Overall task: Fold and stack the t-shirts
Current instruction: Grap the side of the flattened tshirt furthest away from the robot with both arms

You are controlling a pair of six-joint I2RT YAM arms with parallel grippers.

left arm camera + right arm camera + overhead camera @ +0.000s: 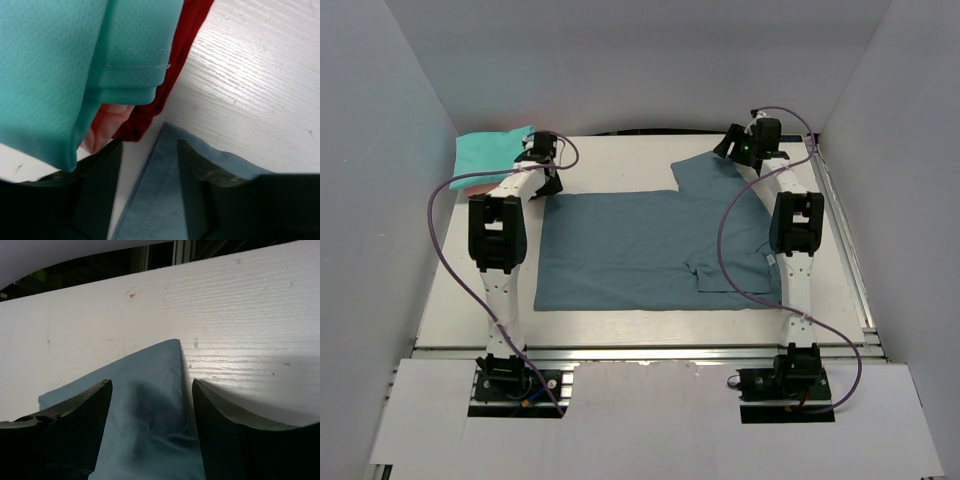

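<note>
Fingers of the left tool stand spread, straddling the far-left corner of the slate-blue t-shirt. This garment lies spread out at the centre of the worktop. The right tool is likewise spread, with one finger on each side of the far-right sleeve hem. Neither tool is closed on the cloth. At the far-left corner of the worktop sits the folded stack: teal t-shirt on top, salmon-pink t-shirt and red t-shirt beneath it.

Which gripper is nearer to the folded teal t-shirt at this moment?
Left. The left gripper sits just beside the teal t-shirt, at the far left corner of the blue t-shirt. The right gripper is far off to the right, over that shirt's sleeve.
</note>
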